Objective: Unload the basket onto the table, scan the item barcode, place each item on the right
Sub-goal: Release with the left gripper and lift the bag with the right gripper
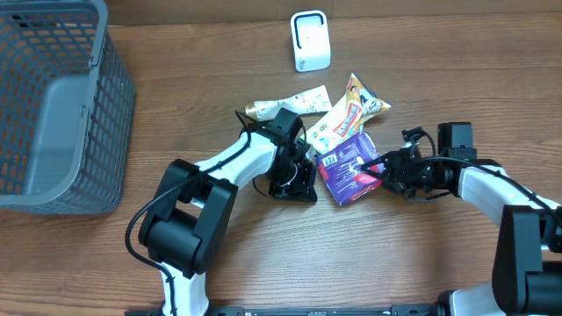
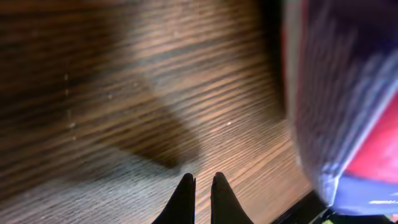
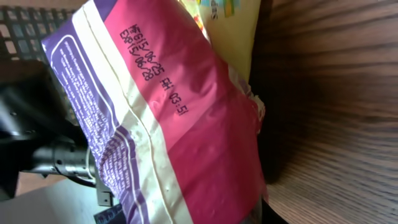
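Note:
A purple and red snack packet (image 1: 349,168) is lifted at a tilt at the table's centre, with my right gripper (image 1: 383,172) shut on its right edge. In the right wrist view the packet (image 3: 186,124) fills the frame, printed date codes showing, and hides my fingers. A white label patch (image 1: 332,161) shows on the packet's left end. My left gripper (image 1: 299,184) sits low over the table just left of the packet, shut and holding nothing. In the left wrist view its fingertips (image 2: 186,182) are nearly together, and the packet (image 2: 348,93) is a blur at the right.
A white box-shaped device (image 1: 310,41) stands at the back centre. A yellow snack packet (image 1: 358,104), a white and green packet (image 1: 328,130) and a cream wrapper (image 1: 285,105) lie behind the held packet. A grey mesh basket (image 1: 53,105) occupies the left side.

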You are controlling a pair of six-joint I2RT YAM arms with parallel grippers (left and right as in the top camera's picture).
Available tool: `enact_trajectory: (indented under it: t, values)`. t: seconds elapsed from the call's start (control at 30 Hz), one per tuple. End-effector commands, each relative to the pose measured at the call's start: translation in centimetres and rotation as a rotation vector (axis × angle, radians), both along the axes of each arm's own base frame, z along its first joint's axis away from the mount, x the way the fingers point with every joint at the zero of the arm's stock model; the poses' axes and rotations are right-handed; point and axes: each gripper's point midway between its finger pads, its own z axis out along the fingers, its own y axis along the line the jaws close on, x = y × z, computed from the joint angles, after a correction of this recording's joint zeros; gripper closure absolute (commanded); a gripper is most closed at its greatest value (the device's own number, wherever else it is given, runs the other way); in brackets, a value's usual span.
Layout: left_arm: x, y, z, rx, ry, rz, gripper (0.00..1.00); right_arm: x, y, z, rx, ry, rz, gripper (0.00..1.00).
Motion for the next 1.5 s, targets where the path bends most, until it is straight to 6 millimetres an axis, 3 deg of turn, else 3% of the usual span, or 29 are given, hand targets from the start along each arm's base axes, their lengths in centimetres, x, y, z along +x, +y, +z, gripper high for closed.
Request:
enact_trajectory:
  t: [0.0, 0.1, 0.27, 0.43, 0.63, 0.8, 1.07, 1.27, 1.47]
  values:
    - [-0.1, 0.1, 0.6, -0.015, -0.037, -0.051, 0.96, 0.9, 0.4, 2.1, 0.034, -0.06, 0.014, 0.96]
    - [1.0, 0.6, 2.9, 0.007, -0.13, -0.064, 0.96, 0.8, 0.4, 2.2, 0.042, -0.061, 0.017, 0.96]
    - [3.5, 4.7, 7.6, 0.124, -0.266, 0.001, 0.96, 0.5, 1.0, 4.3, 0.108, -0.101, 0.046, 0.96]
    - [5.5, 9.7, 12.1, 0.133, -0.335, 0.093, 0.96, -0.4, 1.6, 8.5, 0.169, -0.195, 0.081, 0.96]
    - [7.9, 14.5, 15.7, 0.144, -0.398, 0.204, 0.96, -3.2, 2.5, 14.8, 0.316, -0.317, 0.173, 0.96]
    - [8.3, 15.9, 16.3, 0.151, -0.398, 0.243, 0.92, -5.2, 2.7, 19.4, 0.346, -0.452, 0.222, 0.96]
    - [8.2, 15.9, 16.3, 0.152, -0.393, 0.242, 0.9, -7.2, 2.5, 24.2, 0.428, -0.487, 0.262, 0.96]
    - [7.9, 15.9, 16.2, 0.155, -0.381, 0.24, 0.91, -7.0, 1.0, 25.5, 0.471, -0.419, 0.236, 0.96]
    - [7.8, 15.9, 16.2, 0.156, -0.377, 0.24, 0.91, -6.6, 0.3, 25.5, 0.468, -0.408, 0.202, 0.96]
